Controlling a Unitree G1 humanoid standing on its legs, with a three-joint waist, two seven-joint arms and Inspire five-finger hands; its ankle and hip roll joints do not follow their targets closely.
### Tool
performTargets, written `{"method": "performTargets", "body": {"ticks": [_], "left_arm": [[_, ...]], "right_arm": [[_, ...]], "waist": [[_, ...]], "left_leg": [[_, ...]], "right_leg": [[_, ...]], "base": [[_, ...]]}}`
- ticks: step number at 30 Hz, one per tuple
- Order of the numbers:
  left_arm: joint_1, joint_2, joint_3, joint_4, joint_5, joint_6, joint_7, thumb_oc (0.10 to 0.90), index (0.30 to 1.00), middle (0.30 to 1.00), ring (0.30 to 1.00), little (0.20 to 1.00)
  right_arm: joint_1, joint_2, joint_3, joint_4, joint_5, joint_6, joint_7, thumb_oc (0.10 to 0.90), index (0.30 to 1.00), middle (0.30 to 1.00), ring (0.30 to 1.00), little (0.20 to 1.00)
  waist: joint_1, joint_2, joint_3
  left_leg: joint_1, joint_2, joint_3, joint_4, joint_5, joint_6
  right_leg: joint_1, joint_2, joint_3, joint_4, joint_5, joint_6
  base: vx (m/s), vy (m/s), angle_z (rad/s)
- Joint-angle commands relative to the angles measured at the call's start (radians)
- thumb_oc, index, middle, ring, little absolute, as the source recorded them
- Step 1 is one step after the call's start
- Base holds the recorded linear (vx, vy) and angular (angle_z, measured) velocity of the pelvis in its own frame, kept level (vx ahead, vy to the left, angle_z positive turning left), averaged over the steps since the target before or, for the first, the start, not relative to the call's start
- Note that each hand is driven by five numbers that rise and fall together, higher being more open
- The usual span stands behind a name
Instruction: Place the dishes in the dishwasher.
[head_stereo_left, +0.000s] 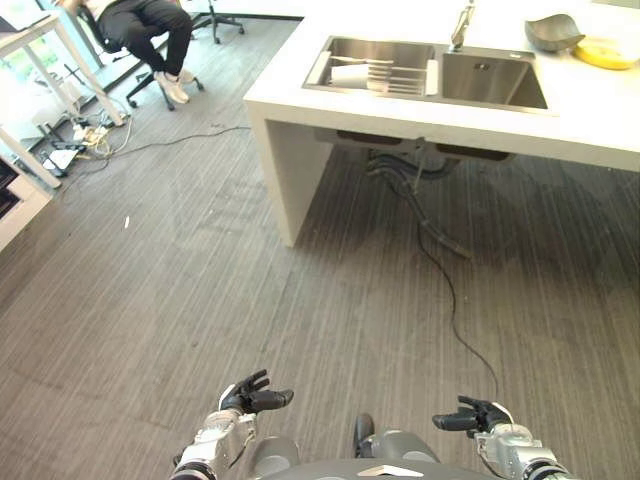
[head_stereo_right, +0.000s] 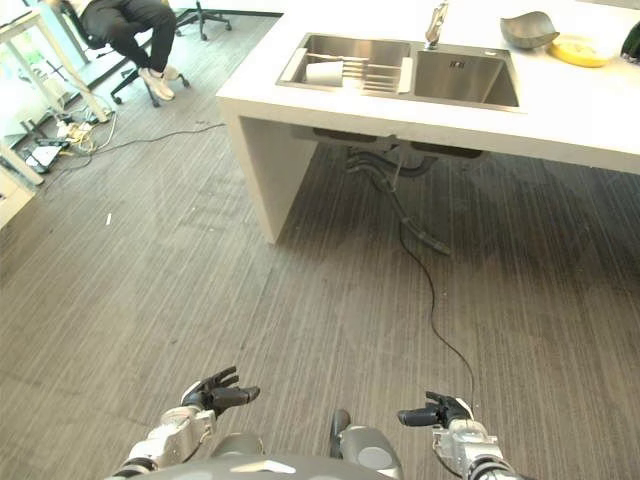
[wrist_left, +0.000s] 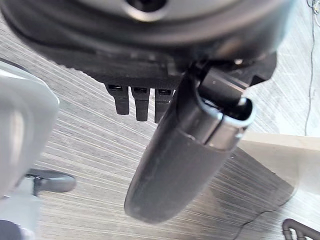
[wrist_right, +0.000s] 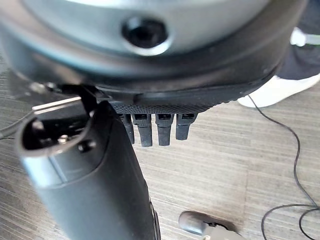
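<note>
A white cup (head_stereo_left: 350, 73) lies on a wire rack (head_stereo_left: 400, 78) in the left basin of a steel sink (head_stereo_left: 495, 82), far ahead on a white counter (head_stereo_left: 590, 115). On the counter past the sink rest a grey bowl (head_stereo_left: 553, 32) and a yellow plate (head_stereo_left: 607, 52). My left hand (head_stereo_left: 252, 398) and right hand (head_stereo_left: 474, 416) hover low over the floor, well short of the counter, and both are empty. In the wrist views the left hand (wrist_left: 180, 165) and the right hand (wrist_right: 90, 190) have relaxed fingers with floor beyond them.
Grey plank floor (head_stereo_left: 200, 290) stretches between me and the counter. Dark hoses (head_stereo_left: 420, 190) hang beneath the sink. A person (head_stereo_left: 150, 25) sits on an office chair at the far left, near white table legs (head_stereo_left: 70, 60) and a tangle of cables (head_stereo_left: 80, 135).
</note>
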Motion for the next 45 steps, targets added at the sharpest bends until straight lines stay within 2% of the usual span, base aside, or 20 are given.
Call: {"method": "performTargets", "body": {"ticks": [1, 4, 5, 7, 11, 14, 16, 17, 20, 21, 23, 24, 28, 32, 34, 35, 38, 40, 42, 45], "left_arm": [[-0.101, 0.067, 0.032, -0.175, -0.05, -0.078, 0.01, 0.8, 0.9, 0.9, 0.9, 0.9], [-0.102, 0.075, 0.035, -0.205, -0.055, -0.085, 0.013, 0.8, 0.9, 0.9, 0.9, 0.9], [-0.111, 0.115, 0.05, -0.342, -0.088, -0.107, 0.01, 0.8, 0.9, 0.9, 0.9, 0.9], [-0.11, 0.131, 0.07, -0.402, -0.107, -0.119, 0.009, 0.8, 0.9, 0.9, 0.9, 0.9], [-0.088, 0.154, 0.092, -0.506, -0.105, -0.129, -0.007, 0.8, 0.9, 0.9, 0.9, 0.9], [-0.086, 0.194, 0.11, -0.635, -0.075, -0.13, -0.021, 0.8, 0.9, 0.9, 0.9, 0.9], [-0.092, 0.235, 0.122, -0.746, -0.014, -0.138, -0.024, 0.8, 0.9, 0.9, 0.9, 0.9], [-0.11, 0.284, 0.135, -0.855, 0.094, -0.155, -0.011, 0.8, 0.9, 0.9, 0.9, 0.9], [-0.132, 0.318, 0.152, -0.962, 0.195, -0.176, 0.011, 0.8, 0.9, 0.9, 0.9, 0.9], [-0.176, 0.328, 0.153, -1.023, 0.247, -0.203, 0.036, 0.8, 0.9, 0.9, 0.9, 0.9], [-0.194, 0.331, 0.151, -1.049, 0.271, -0.217, 0.048, 0.8, 0.9, 0.9, 0.9, 0.9], [-0.229, 0.333, 0.154, -1.078, 0.308, -0.24, 0.082, 0.8, 0.9, 0.9, 0.9, 0.9], [-0.269, 0.325, 0.161, -1.122, 0.392, -0.264, 0.152, 0.8, 0.9, 0.9, 0.9, 0.9], [-0.269, 0.306, 0.176, -1.116, 0.403, -0.281, 0.193, 0.8, 0.9, 0.9, 0.9, 0.9], [-0.262, 0.294, 0.175, -1.11, 0.356, -0.29, 0.199, 0.8, 0.9, 0.9, 0.9, 0.9], [-0.262, 0.29, 0.179, -1.089, 0.328, -0.291, 0.212, 0.8, 0.9, 0.9, 0.9, 0.9], [-0.259, 0.275, 0.178, -1.07, 0.288, -0.298, 0.224, 0.8, 0.9, 0.9, 0.9, 0.9], [-0.258, 0.265, 0.172, -1.06, 0.273, -0.301, 0.226, 0.8, 0.9, 0.9, 0.9, 0.9], [-0.254, 0.249, 0.171, -1.048, 0.26, -0.303, 0.23, 0.8, 0.9, 0.9, 0.9, 0.9], [-0.248, 0.244, 0.169, -1.029, 0.249, -0.303, 0.23, 0.8, 0.9, 0.9, 0.9, 0.9]], "right_arm": [[0.006, -0.052, -0.003, 0.004, 0.002, -0.019, -0.009, 0.8, 0.9, 0.9, 0.9, 0.9], [0.008, -0.053, -0.006, 0.005, 0.004, -0.022, -0.01, 0.8, 0.9, 0.9, 0.9, 0.9], [0.006, -0.051, -0.012, 0.011, 0.002, -0.034, -0.011, 0.8, 0.9, 0.9, 0.9, 0.9], [0.003, -0.042, -0.011, 0.022, -0.006, -0.036, -0.011, 0.8, 0.9, 0.9, 0.9, 0.9], [0.003, -0.022, -0.013, 0.082, -0.051, -0.032, 0.012, 0.8, 0.9, 0.9, 0.9, 0.9], [0.017, -0.007, -0.052, 0.159, -0.075, -0.022, 0.023, 0.8, 0.9, 0.9, 0.9, 0.9], [0.022, 0.002, -0.071, 0.198, -0.089, -0.018, 0.034, 0.8, 0.9, 0.9, 0.9, 0.9], [0.034, 0.009, -0.086, 0.211, -0.088, -0.017, 0.04, 0.8, 0.9, 0.9, 0.9, 0.9], [0.037, 0.018, -0.084, 0.217, -0.09, -0.02, 0.043, 0.8, 0.9, 0.9, 0.9, 0.9], [0.047, 0.024, -0.075, 0.21, -0.083, -0.028, 0.043, 0.8, 0.9, 0.9, 0.9, 0.9], [0.051, 0.026, -0.07, 0.204, -0.08, -0.031, 0.044, 0.8, 0.9, 0.9, 0.9, 0.9], [0.051, 0.026, -0.062, 0.196, -0.07, -0.034, 0.041, 0.8, 0.9, 0.9, 0.9, 0.9], [0.078, 0.066, -0.028, 0.177, -0.063, -0.046, 0.037, 0.8, 0.9, 0.9, 0.9, 0.9], [0.136, 0.091, 0.025, 0.134, -0.09, -0.059, 0.035, 0.8, 0.9, 0.9, 0.9, 0.9], [0.156, 0.102, 0.048, 0.107, -0.097, -0.066, 0.027, 0.8, 0.9, 0.9, 0.9, 0.9], [0.164, 0.095, 0.062, 0.068, -0.101, -0.074, 0.017, 0.8, 0.9, 0.9, 0.9, 0.9], [0.174, 0.08, 0.064, 0.019, -0.091, -0.077, 0.004, 0.8, 0.9, 0.9, 0.9, 0.9], [0.179, 0.077, 0.065, 0.005, -0.086, -0.078, 0.001, 0.8, 0.9, 0.9, 0.9, 0.9], [0.185, 0.074, 0.071, 0.004, -0.089, -0.085, 0.002, 0.8, 0.9, 0.9, 0.9, 0.9], [0.203, 0.072, 0.078, 0.018, -0.101, -0.09, 0.008, 0.8, 0.9, 0.9, 0.9, 0.9]], "waist": [[0.032, -0.01, 0.047], [0.045, -0.009, 0.054], [0.095, 0.018, 0.068], [0.12, 0.018, 0.073], [0.137, 0.013, 0.031], [0.15, -0.003, 0.007], [0.142, -0.002, 0.011], [0.12, 0.016, 0.025], [0.1, 0.037, 0.034], [0.078, 0.026, 0.036], [0.062, 0.023, 0.039], [0.045, 0.015, 0.045], [0.023, 0.004, 0.04], [-0.013, -0.006, 0.01], [-0.02, -0.003, 0.008], [-0.023, -0.008, 0.026], [-0.039, -0.016, 0.052], [-0.035, -0.011, 0.054], [-0.028, -0.006, 0.056], [-0.005, -0.002, 0.063]], "left_leg": [[0.053, -0.086, 0.123, -0.326, -0.024, 0.08], [0.028, -0.087, 0.137, -0.39, -0.029, 0.078], [-0.068, -0.098, 0.149, -0.605, 0.107, 0.041], [-0.083, -0.092, 0.156, -0.641, 0.142, 0.032], [-0.033, -0.097, 0.156, -0.67, 0.109, 0.056], [-0.003, -0.111, 0.181, -0.654, 0.06, 0.091], [0.037, -0.126, 0.187, -0.648, 0.022, 0.119], [0.073, -0.123, 0.179, -0.65, -0.002, 0.141], [0.134, -0.11, 0.174, -0.683, -0.021, 0.151], [0.182, -0.124, 0.16, -0.708, -0.035, 0.141], [0.21, -0.12, 0.15, -0.72, -0.046, 0.129], [0.255, -0.107, 0.144, -0.745, -0.065, 0.107], [0.312, -0.094, 0.136, -0.752, -0.103, 0.083], [0.336, -0.063, 0.145, -0.676, -0.115, 0.054], [0.316, -0.051, 0.141, -0.575, -0.07, 0.044], [0.248, -0.044, 0.133, -0.416, -0.006, 0.039], [0.156, 0.002, 0.176, -0.269, 0.036, 0.031], [0.136, 0.003, 0.182, -0.286, 0.023, 0.04], [0.114, -0.034, 0.162, -0.361, -0.013, 0.048], [0.057, -0.043, 0.13, -0.532, 0.003, 0.029]], "right_leg": [[0.017, -0.059, 0.038, -0.038, -0.001, 0.171], [0.037, -0.06, 0.037, -0.046, -0.013, 0.174], [0.132, -0.018, 0.052, -0.098, -0.041, 0.172], [0.173, -0.011, 0.061, -0.131, -0.049, 0.174], [0.227, -0.031, 0.073, -0.144, -0.08, 0.201], [0.194, -0.068, 0.076, 0.027, -0.094, 0.232], [0.124, -0.096, 0.076, 0.219, -0.016, 0.264], [0.057, -0.092, 0.083, 0.39, 0.057, 0.276], [-0.038, -0.11, 0.048, 0.485, 0.058, 0.274], [-0.079, -0.126, 0.013, 0.339, 0.016, 0.253], [-0.072, -0.129, -0.004, 0.243, 0.005, 0.253], [-0.111, -0.156, -0.012, 0.082, 0.039, 0.27], [-0.099, -0.155, 0.003, -0.023, 0.093, 0.293], [-0.047, -0.109, 0.04, -0.042, 0.08, 0.261], [-0.019, -0.082, 0.05, -0.048, 0.064, 0.239], [0.011, -0.061, 0.07, -0.054, 0.044, 0.207], [0.032, -0.046, 0.078, -0.05, 0.01, 0.172], [0.039, -0.042, 0.083, -0.05, -0.001, 0.168], [0.045, -0.035, 0.112, -0.058, -0.008, 0.177], [0.085, -0.04, 0.146, -0.081, -0.022, 0.191]], "base": [[0.09, -0.019, 0.09], [0.27, -0.013, -0.14], [0.42, 0.006, -0.13], [0.47, 0.076, -0.25], [0.35, 0.128, -0.66], [0.31, 0.144, -0.11], [0.31, 0.196, 0.08], [0.23, 0.164, 0.05], [0.27, 0.075, 0.31], [0.34, -0.033, 0.27], [0.35, -0.149, 0.27], [0.34, -0.189, 0.35], [0.28, -0.177, 0.14], [0.26, -0.208, 0.13], [0.21, -0.266, -0.17], [0.13, -0.226, -0.6], [0.1, -0.236, -0.6], [0.08, -0.022, -0.2], [0.16, 0.035, -0.36], [0.2, 0.093, -0.52]]}}
